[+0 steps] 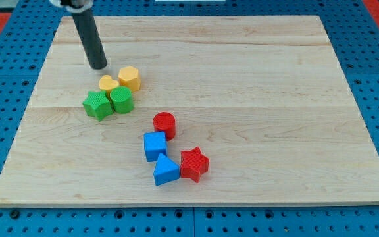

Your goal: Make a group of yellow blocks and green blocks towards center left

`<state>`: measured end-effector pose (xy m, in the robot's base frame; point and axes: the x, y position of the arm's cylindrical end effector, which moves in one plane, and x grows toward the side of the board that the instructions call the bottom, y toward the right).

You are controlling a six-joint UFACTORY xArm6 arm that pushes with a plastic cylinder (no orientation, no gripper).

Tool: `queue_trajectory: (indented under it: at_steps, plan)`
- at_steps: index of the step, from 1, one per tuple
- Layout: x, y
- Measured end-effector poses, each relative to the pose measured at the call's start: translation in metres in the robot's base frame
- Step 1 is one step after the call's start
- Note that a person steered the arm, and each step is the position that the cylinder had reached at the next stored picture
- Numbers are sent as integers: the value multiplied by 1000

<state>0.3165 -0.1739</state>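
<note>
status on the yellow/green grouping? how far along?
Done: the two yellow blocks and two green blocks sit bunched together left of centre on the wooden board. In hand: my tip stands just above-left of the cluster. Left: apparently little; red and blue blocks lie apart, below-right.
</note>
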Motion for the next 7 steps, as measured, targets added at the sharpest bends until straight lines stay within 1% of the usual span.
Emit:
queue_trajectory:
  at_steps: [1, 2, 3, 5, 6, 7]
  plan:
    - [0, 35]
    - [24, 54]
    - [38, 86]
    - [50, 102]
    - [47, 100]
    - [33, 79]
